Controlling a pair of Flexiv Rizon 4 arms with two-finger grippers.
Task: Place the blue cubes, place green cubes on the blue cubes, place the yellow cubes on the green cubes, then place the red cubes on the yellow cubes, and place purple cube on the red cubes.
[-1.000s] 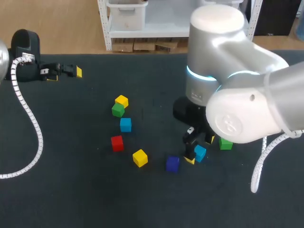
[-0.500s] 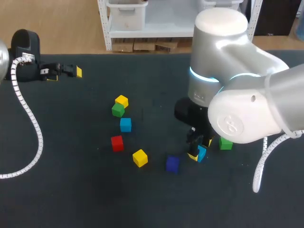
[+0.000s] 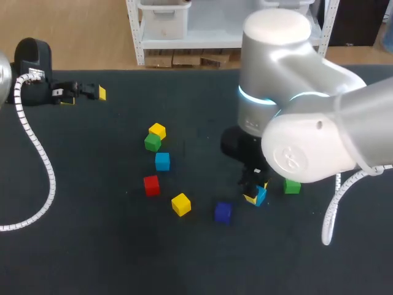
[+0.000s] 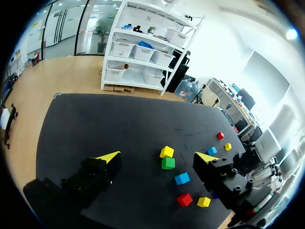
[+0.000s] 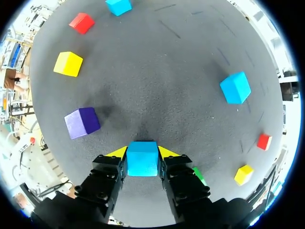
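The right gripper (image 5: 143, 151) is closed on a blue cube (image 5: 142, 160), with a yellow-tipped finger pressed against each of two opposite sides. In the head view this blue cube (image 3: 261, 196) is low over the table (image 3: 92, 246), between the purple cube (image 3: 223, 212) and a green cube (image 3: 292, 185). I cannot tell whether it rests on the surface or hangs just above it.

The bulky right arm (image 3: 295, 123) hides most of its own gripper there and covers the table behind it. A pale mark (image 3: 298, 161) on its joint is too faint to read. The right wrist view shows three cubes that the head view does not: a second blue cube (image 5: 235, 87), a red cube (image 5: 264, 141) and a yellow cube (image 5: 244, 174), each apart from the others. In that view the green cube is only a sliver beside one finger.

The left gripper (image 4: 157, 156) is spread wide with nothing between its tips. In the head view it (image 3: 86, 92) is at the table's far left corner, well apart from every cube.
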